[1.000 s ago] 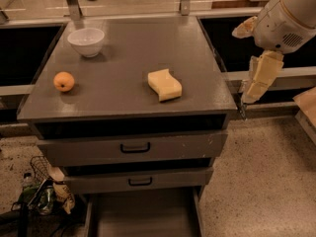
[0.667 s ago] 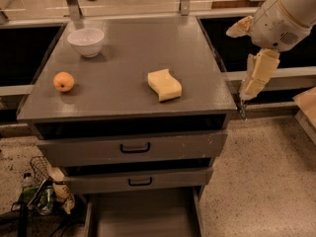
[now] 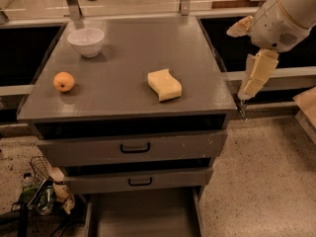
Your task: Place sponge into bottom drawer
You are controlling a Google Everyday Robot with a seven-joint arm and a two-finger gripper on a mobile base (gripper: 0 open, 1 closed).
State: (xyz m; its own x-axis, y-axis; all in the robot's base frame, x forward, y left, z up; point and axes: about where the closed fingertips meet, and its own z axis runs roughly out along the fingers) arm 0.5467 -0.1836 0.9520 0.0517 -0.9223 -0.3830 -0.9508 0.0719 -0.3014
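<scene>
Hovering the gripper [image 3: 243, 58] off the right edge of the cabinet top [image 3: 148, 38], out over the floor, spread wide and pinching nothing. Judging the step in hand to be the reach for the sponge [image 3: 164, 84], which is lying well apart to the left, on the near right part of the top and touching nothing else.

Doing this well probably meaning:
- swinging left over the top and coming down from above;
- lining up across the narrower width, so as to be closing on the two wavy sides rather than the ends;
- sinking low enough to be catching the thick body of the foam without digging into the top;
- squeezing gently, the foam likely giving and springing back.

Keeping no special watch on the orange [image 3: 64, 81] at the left or the bowl [image 3: 86, 41] at the far left, both being well away. Afterwards, carrying it near and down past the two upper drawers [image 3: 131, 148] to the bottom drawer [image 3: 143, 214], standing pulled out at the near edge.

Showing as a pale yellow, thick block with S-curved sides, lying flat, running from far left to near right, with the top face lit and the near side shaded.
</scene>
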